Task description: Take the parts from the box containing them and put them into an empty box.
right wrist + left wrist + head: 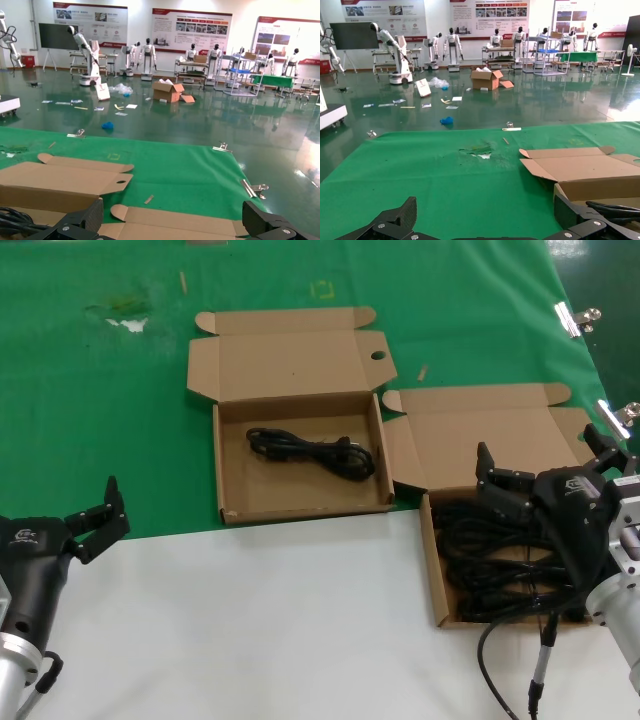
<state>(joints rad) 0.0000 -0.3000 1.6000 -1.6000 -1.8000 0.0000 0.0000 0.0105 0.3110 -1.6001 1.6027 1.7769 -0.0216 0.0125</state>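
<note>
I see my right gripper spread open over the cables; left gripper open, idle.

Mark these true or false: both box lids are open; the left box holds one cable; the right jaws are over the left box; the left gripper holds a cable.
1. Both lids are open. True.
2. The left box holds one cable. True.
3. The right gripper is over the left box. False: it hangs, jaws open, above the right box and its pile of cables.
4. The left gripper holds a cable. False: it is open and holds nothing, off to the left.
</note>
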